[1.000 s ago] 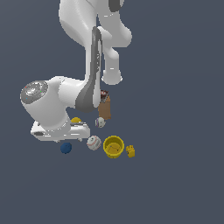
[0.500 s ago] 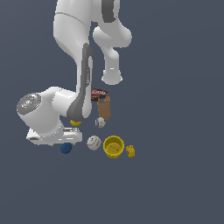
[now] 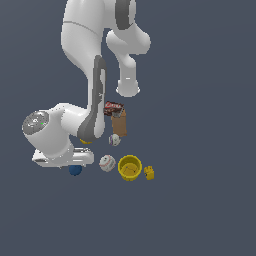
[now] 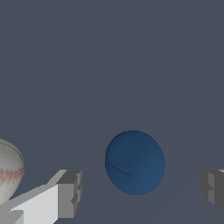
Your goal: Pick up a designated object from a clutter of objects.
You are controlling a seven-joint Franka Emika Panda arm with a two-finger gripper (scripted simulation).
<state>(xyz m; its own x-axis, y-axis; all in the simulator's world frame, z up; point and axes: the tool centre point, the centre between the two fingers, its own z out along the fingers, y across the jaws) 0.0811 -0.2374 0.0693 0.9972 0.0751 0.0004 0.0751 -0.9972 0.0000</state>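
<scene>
The gripper (image 4: 140, 190) stands wide open with nothing in its hold. The blue ball (image 4: 134, 162) lies on the grey floor between its two fingers (image 4: 70, 192), touching neither (a clear gap shows on each side). In the exterior view the ball (image 3: 75, 170) peeks out just under the arm's white hand. A baseball (image 3: 107, 163) sits near it, then a yellow cup (image 3: 130, 167) and a small yellow piece (image 3: 149, 173). Behind them are a second baseball (image 3: 114, 140), a brown box (image 3: 119, 123) and a dark red packet (image 3: 114, 107).
</scene>
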